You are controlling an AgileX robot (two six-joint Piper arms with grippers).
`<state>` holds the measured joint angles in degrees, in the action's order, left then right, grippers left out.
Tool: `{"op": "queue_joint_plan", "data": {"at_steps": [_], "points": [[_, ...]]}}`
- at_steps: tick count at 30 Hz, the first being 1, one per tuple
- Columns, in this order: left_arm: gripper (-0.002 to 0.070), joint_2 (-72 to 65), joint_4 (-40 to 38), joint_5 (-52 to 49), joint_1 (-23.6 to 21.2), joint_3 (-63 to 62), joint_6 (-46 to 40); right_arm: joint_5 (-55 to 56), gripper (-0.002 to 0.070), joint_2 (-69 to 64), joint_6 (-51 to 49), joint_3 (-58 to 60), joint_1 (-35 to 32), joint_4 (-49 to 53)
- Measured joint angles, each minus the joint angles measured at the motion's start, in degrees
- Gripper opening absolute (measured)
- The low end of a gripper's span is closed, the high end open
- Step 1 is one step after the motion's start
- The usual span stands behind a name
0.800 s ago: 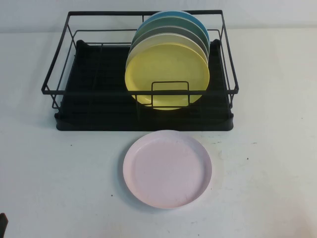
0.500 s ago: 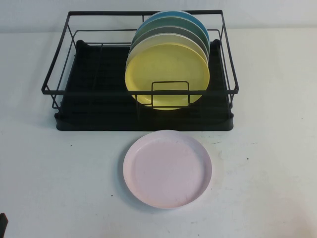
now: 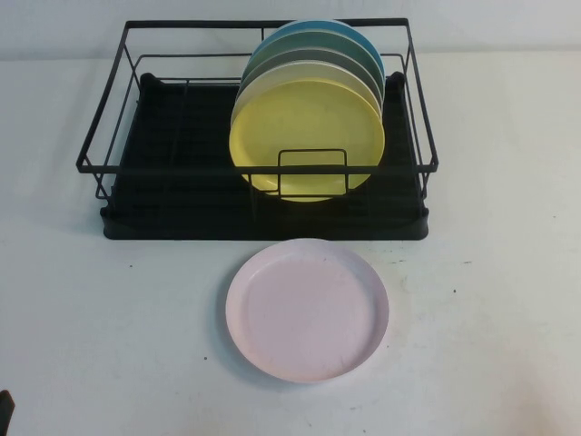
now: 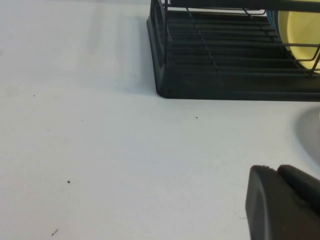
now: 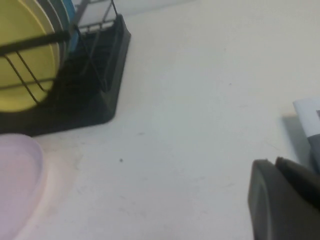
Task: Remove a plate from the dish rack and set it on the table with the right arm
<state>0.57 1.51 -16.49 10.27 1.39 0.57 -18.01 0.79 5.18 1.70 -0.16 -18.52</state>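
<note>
The pale-yellow plate point(image 3: 307, 136) stands upright at the front of a row of several plates in the black wire dish rack point(image 3: 182, 182) at the back of the white table point(image 3: 109, 318). It also shows in the left wrist view point(image 4: 300, 30) and the right wrist view point(image 5: 25, 55). My right gripper point(image 5: 273, 161) is shut and empty, low over the table to the right of the rack point(image 5: 95, 80); it is out of the high view. My left gripper point(image 4: 274, 169) is shut and empty, low over the table left of the rack point(image 4: 225, 75).
A pale-pink plate point(image 3: 307, 309) lies flat on the table in front of the rack; its edge shows in the right wrist view point(image 5: 15, 180). Grey, green and blue plates stand behind the yellow one. A white-grey object point(image 5: 310, 112) lies beside the right gripper.
</note>
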Motion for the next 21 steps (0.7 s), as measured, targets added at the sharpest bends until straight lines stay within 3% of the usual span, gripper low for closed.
{"op": "queue_joint_plan", "data": {"at_steps": [7,13,17,21], "points": [[-0.0004,0.0,0.0,0.0,0.0,0.0,0.0,9.2,-0.0018,0.0,0.0,0.0,0.0,-21.24],[-0.0004,0.0,0.0,0.0,0.0,0.0,0.0,13.44,-0.0018,0.0,0.0,0.0,0.0,-30.9],[-0.0004,0.0,0.0,0.0,0.0,0.0,0.0,7.97,-0.0018,-1.08,0.0,-2.64,0.0,-32.98],[-0.0004,0.0,0.0,0.0,0.0,0.0,0.0,-3.24,-0.0018,-11.97,0.0,-11.43,0.0,-30.2]]}}
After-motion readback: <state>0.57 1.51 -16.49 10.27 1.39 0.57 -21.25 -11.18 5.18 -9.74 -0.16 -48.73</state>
